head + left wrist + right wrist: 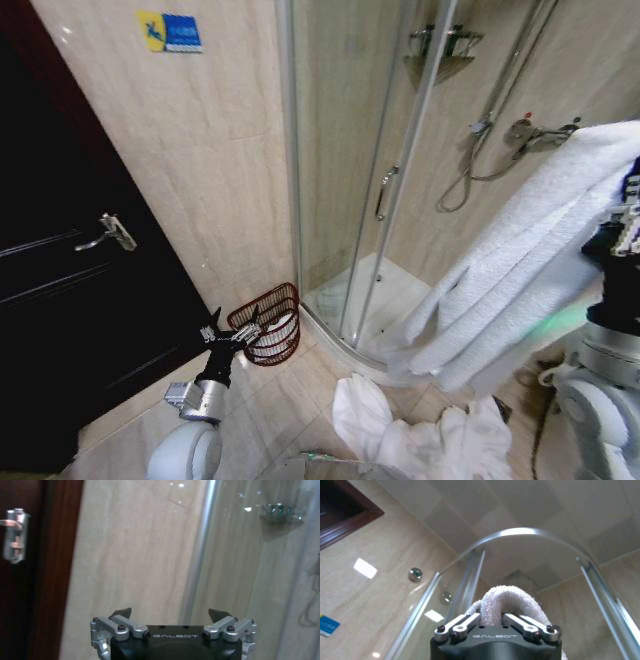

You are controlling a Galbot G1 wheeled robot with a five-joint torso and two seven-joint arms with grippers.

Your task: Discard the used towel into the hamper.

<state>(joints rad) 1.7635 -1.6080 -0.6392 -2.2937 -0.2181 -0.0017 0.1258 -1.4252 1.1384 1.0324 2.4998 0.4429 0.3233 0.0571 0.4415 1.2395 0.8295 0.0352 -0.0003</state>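
**Towel up high, hamper waiting below**

Crumpled white cloth (pixel 420 435) lies on the floor tiles nearest us. Right gripper (pixel 495 624) is clamped on the thick white terry towel (pixel 520 270), lifted so its length hangs free. Left gripper (pixel 232 335) is spread wide, holding nothing, just before the reddish-brown wicker hamper (pixel 268 322) by the glass shower enclosure (pixel 350 180).

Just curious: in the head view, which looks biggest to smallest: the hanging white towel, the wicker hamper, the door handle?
1. White towel, though nearest the camera.
2. Hamper.
3. Door handle.
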